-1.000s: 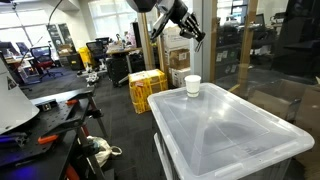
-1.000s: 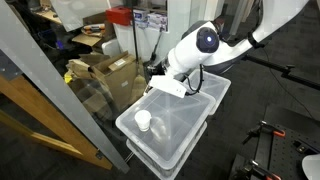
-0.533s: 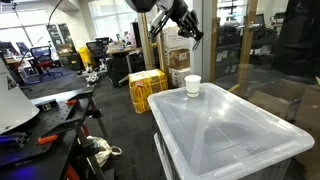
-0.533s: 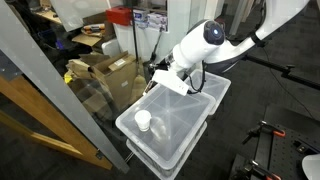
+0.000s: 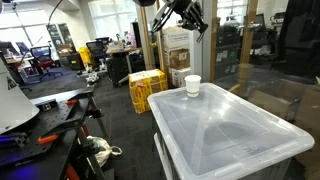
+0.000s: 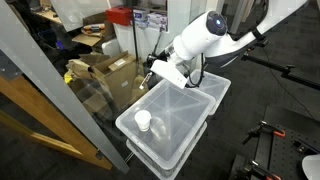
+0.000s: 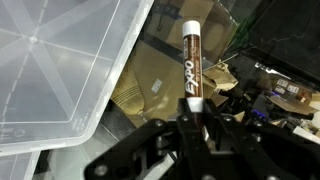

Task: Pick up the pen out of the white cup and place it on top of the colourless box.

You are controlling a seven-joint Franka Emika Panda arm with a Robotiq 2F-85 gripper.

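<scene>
My gripper is shut on the pen, a dark marker with a white cap and a printed label that sticks out from between the fingers. In both exterior views the gripper hangs high in the air, beyond the far end of the colourless box. The white cup stands upright on the box lid near one corner. In the wrist view the box's clear lid fills the left side, and the pen is off its edge.
A yellow crate stands on the floor behind the box. Cardboard boxes lie behind a glass pane beside the box. A workbench with tools and office chairs are off to one side.
My arm has risen and moved a little away from the cup, with the pen still held.
</scene>
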